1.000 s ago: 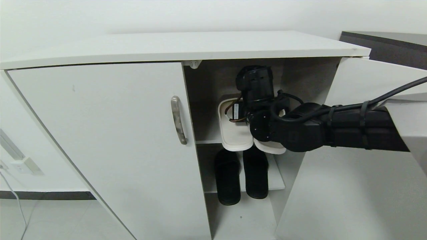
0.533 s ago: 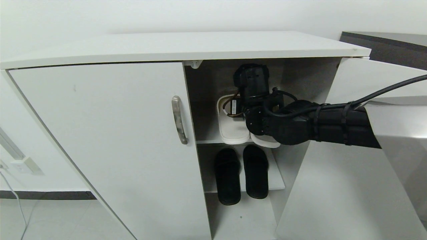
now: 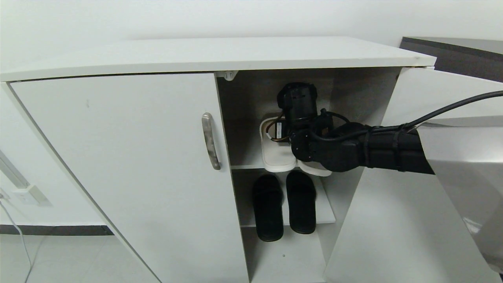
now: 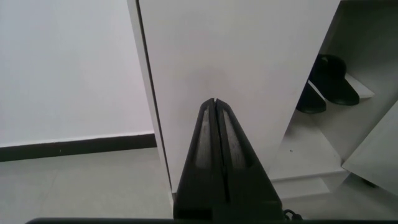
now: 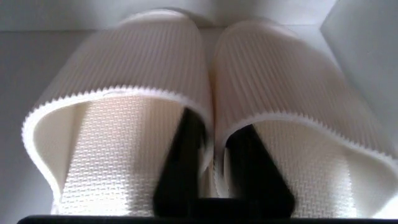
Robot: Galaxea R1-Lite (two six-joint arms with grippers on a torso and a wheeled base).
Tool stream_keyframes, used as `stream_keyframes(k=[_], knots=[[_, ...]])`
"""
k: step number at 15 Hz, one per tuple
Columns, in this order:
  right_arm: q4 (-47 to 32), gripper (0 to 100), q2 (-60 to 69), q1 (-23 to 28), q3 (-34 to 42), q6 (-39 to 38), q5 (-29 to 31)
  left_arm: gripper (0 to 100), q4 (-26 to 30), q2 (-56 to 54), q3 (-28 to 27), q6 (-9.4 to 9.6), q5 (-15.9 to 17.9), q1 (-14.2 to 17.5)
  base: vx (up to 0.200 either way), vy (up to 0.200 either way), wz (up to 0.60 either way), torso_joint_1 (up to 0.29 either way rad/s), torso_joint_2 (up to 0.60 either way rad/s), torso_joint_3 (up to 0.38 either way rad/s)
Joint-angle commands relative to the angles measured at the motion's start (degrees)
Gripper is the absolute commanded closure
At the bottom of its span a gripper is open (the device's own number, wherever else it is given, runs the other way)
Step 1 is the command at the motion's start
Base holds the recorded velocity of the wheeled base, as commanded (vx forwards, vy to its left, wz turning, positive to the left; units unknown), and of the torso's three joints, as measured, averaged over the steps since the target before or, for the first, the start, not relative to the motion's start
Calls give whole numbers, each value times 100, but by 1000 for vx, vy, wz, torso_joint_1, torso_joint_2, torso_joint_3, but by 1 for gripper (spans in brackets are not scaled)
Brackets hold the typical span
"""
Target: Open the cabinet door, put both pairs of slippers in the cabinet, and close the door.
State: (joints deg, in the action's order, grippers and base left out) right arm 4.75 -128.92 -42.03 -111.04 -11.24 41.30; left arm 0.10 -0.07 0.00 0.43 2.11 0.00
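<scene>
While the white slippers (image 3: 277, 157) sit on the upper shelf (image 3: 244, 162), heels just over its edge, right tool (image 5: 213, 127) has a finger under each strap, pinching the inner walls btwn. One shelf down lie the black slippers (image 3: 268, 208). Step: seating 2nd pair. Next, prob.: release, back out w/o dragging them, shut door (image 3: 377, 228). Idle left tool (image 4: 214, 106): pressed together, empty.

A black skirting strip (image 3: 55, 230) edges the plain white wall (image 3: 235, 17) above pale grey floor tiles (image 3: 59, 261). A dark grey slab (image 3: 452, 53) sits far right.

Bright, even, diffuse light; cabinet (image 3: 235, 55) interior shadowed; straight edges bow in head view.
</scene>
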Motion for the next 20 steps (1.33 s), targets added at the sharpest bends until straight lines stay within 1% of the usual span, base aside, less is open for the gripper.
stream_keyframes(k=[1, 5, 9, 13, 16, 20], knots=[[-1, 0, 7, -7, 21, -1, 1, 100, -1, 7, 0, 1, 0, 0, 0, 0, 0, 0, 0, 0], [8, 0, 253, -165, 417, -1, 9, 100, -1, 7, 0, 1, 0, 0, 0, 0, 0, 0, 0, 0], [34, 0, 798, -367, 1067, -1, 45, 100, -1, 7, 0, 1, 0, 0, 0, 0, 0, 0, 0, 0], [52, 0, 1712, -719, 2131, -36, 45, 100, -1, 7, 0, 1, 0, 0, 0, 0, 0, 0, 0, 0], [96, 0, 2248, -912, 2755, -54, -8, 100, -1, 7, 0, 10, 0, 0, 0, 0, 0, 0, 0, 0], [641, 0, 2942, -1211, 3845, -36, -34, 100, -1, 7, 0, 10, 0, 0, 0, 0, 0, 0, 0, 0]])
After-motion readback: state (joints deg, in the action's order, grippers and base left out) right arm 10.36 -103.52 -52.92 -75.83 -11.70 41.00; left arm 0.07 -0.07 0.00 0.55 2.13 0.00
